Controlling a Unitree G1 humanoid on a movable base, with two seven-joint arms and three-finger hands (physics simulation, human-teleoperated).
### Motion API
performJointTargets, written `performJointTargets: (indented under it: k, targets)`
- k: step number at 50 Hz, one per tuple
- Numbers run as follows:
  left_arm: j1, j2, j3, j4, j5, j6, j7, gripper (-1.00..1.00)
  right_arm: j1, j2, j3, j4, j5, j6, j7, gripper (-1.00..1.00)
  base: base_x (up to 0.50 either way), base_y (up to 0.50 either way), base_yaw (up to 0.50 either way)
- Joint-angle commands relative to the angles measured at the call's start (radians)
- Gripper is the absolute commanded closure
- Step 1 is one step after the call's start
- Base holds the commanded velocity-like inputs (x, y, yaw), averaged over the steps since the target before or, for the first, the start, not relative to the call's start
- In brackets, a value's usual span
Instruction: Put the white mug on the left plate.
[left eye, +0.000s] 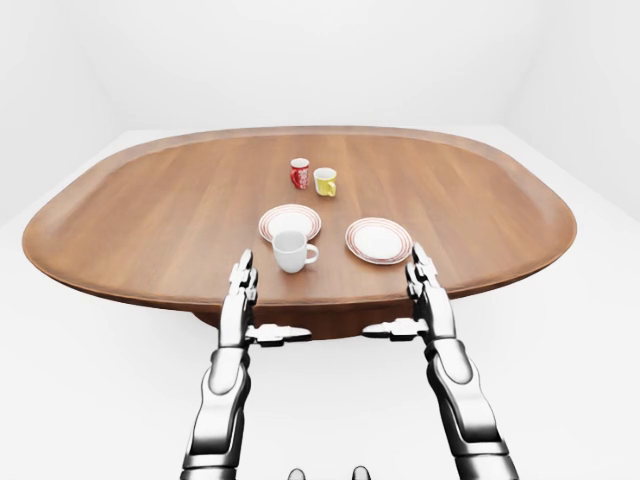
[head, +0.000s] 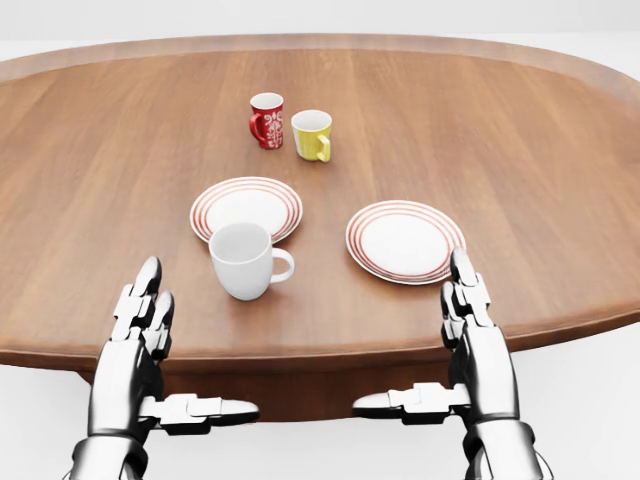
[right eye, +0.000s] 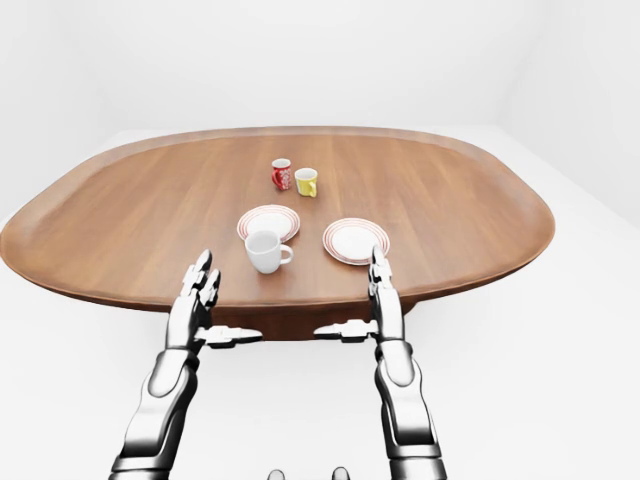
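So there's a big oval wooden table (left eye: 150, 220) with a raised rim, sitting in a plain white room. Toward the top of the head view, a red mug with a white pattern (head: 266, 120) and a yellow mug (head: 312, 135) stand upright just beside each other, red on the left. Lower down and to the right sits a white plate with red rings around its rim (head: 405, 241), well apart from both mugs.

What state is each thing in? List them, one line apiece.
white mug: upright on the table, beside the left plate, untouched
left plate: flat, bare
right plate: flat, bare
red mug: upright
yellow mug: upright
left hand: open, holding nothing
right hand: open, holding nothing
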Motion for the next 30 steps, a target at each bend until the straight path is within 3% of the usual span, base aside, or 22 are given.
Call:
performJointTargets:
  k: [1, 12, 13, 14, 15, 16, 18, 19, 21, 30]
  targets:
    - [0.019, 0.006, 0.005, 0.0, 0.014, -0.026, -0.03, -0.95, 0.023, -0.004, -0.005, -0.066, -0.008, 0.013, 0.028, -1.0, 0.0, 0.0, 0.0]
    - [0.022, 0.003, 0.002, -0.008, 0.024, -0.024, -0.027, -0.95, 0.026, -0.004, 0.0, -0.108, -0.019, 0.04, 0.041, -1.0, 0.0, 0.0, 0.0]
    - [0.03, 0.003, 0.0, -0.052, 0.022, 0.003, -0.031, -0.95, 0.023, -0.005, -0.003, -0.151, -0.018, 0.069, 0.04, -1.0, 0.0, 0.0, 0.0]
    - [0.033, 0.003, -0.001, -0.082, 0.02, 0.021, -0.032, -0.95, 0.024, -0.007, -0.003, -0.189, -0.022, 0.069, 0.04, -1.0, 0.0, 0.0, 0.0]
    - [0.039, 0.004, -0.001, -0.147, 0.019, 0.068, -0.032, -0.95, 0.026, -0.006, -0.003, -0.26, -0.013, 0.069, 0.046, -1.0, 0.0, 0.0, 0.0]
    - [0.043, 0.005, -0.001, -0.213, 0.013, 0.095, -0.038, -0.95, 0.027, -0.004, -0.005, -0.317, -0.003, 0.069, 0.049, -1.0, 0.0, 0.0, 0.0]
    - [0.04, 0.009, 0.01, -0.456, -0.005, 0.095, -0.039, -0.95, 0.021, -0.005, -0.003, -0.478, 0.016, 0.069, 0.057, -1.0, 0.0, 0.0, 0.0]
    - [-0.002, 0.014, 0.038, -0.667, -0.039, 0.095, -0.031, -0.95, 0.001, -0.004, -0.001, -0.624, 0.039, 0.069, 0.055, -1.0, 0.0, 0.0, 0.0]
    - [-0.042, 0.018, 0.064, -0.762, -0.07, 0.095, -0.027, -0.95, -0.014, 0.01, -0.01, -0.697, 0.087, 0.069, 0.056, -1.0, 0.0, 0.0, 0.0]
    - [-0.02, 0.012, 0.062, -0.711, -0.09, 0.095, -0.01, -0.95, -0.008, -0.001, -0.017, -0.702, 0.13, 0.069, 0.031, -1.0, 0.0, 0.0, 0.0]
